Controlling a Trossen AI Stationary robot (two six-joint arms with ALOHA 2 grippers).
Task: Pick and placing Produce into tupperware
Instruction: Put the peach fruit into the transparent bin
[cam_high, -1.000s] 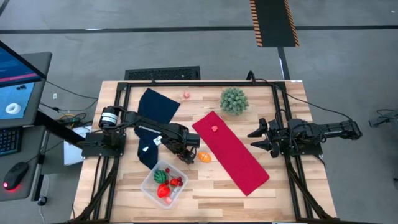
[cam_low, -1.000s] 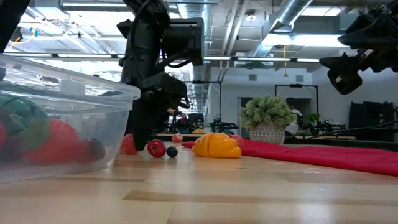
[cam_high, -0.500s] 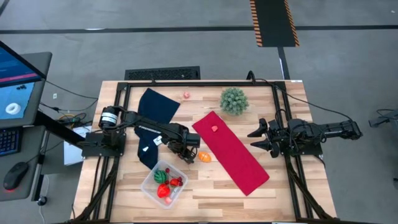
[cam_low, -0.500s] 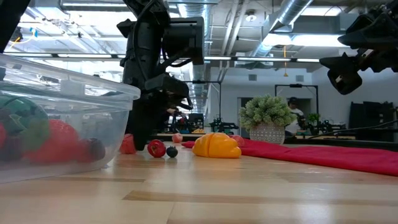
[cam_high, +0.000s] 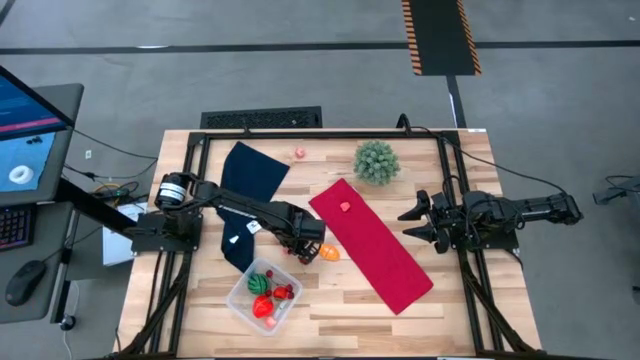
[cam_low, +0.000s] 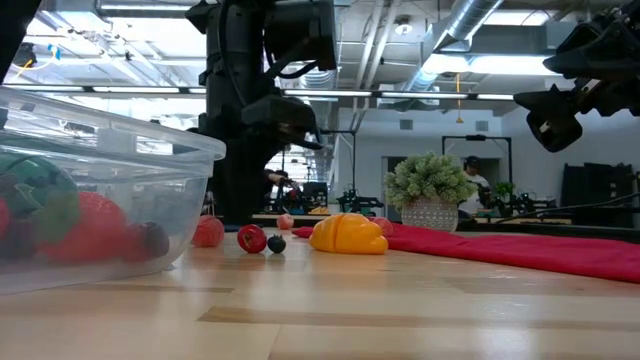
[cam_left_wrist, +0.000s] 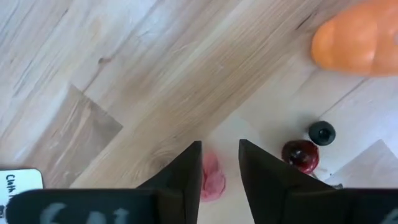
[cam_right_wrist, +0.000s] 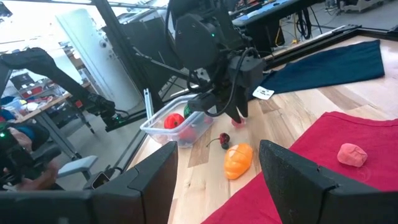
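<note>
L tool (cam_left_wrist: 220, 168) is low over the worktop (cam_high: 340, 300), approx mid-worktop, between the dark blue cloth (cam_high: 248, 180) and the red cloth (cam_high: 372, 243). Wrist view: its two dark fingers (cam_left_wrist: 186, 174) stand narrow, w/ a small pink produce piece (cam_left_wrist: 211, 179) in the gap between them, lying on the wood; can't tell if the pads are touching or pinching it, so grip is uncertain. Just beside it lie a small red cherry-like piece (cam_left_wrist: 300, 155) and a dark berry (cam_left_wrist: 322, 132), and a bit further an orange piece (cam_left_wrist: 359, 37); low view shows the same row on the wood: pink piece (cam_low: 208, 231), red one (cam_low: 251, 238), dark berry (cam_low: 276, 243), orange piece (cam_low: 347, 234). Tupperware (cam_high: 265, 295) sits at the near-left part of the worktop, near the L tool but apart from it; it already contains red and green produce (cam_high: 262, 284). More produce: a small red piece (cam_high: 343, 207) on the red cloth, a pinkish piece (cam_high: 299, 153) at the far edge of the worktop by the blue cloth. Spiky green plant ball (cam_high: 376, 161) stands at the far side, beside the red cloth's far end. R tool (cam_high: 418, 221) hangs at the right side above the worktop, fingers spread apart, empty, well apart from the produce.
</note>
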